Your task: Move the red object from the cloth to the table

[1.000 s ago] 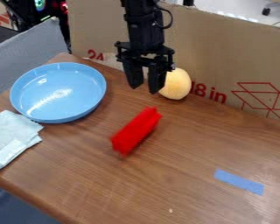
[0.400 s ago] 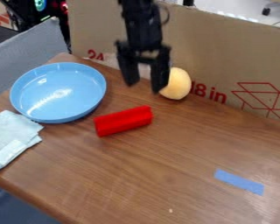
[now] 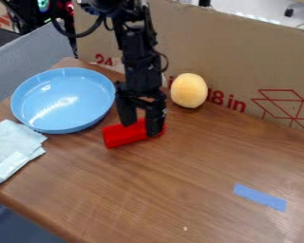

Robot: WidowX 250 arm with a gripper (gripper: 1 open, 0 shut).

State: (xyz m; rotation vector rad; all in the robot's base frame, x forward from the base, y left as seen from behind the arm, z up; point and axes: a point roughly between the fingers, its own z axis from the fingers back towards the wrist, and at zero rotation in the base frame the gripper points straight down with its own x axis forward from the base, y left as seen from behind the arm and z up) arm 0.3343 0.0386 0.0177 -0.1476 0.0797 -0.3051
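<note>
The red object, a bright red bar, lies flat on the brown wood table, just right of the plate's rim. My gripper points straight down over the bar's right half. Its two dark fingers stand apart, one on each side of the bar, so it is open. Whether the pads touch the bar I cannot tell. The cloth, pale and wrinkled, lies at the table's left edge, well away from the bar and with nothing on it.
A round light-blue plate sits left of the gripper. A yellowish ball rests against the cardboard box at the back. A strip of blue tape is stuck on the table at the front right.
The red bar went from tilted to lying flat, a little further left. My gripper opened a little wider, then came left and down from beside the ball and now straddles the bar.
</note>
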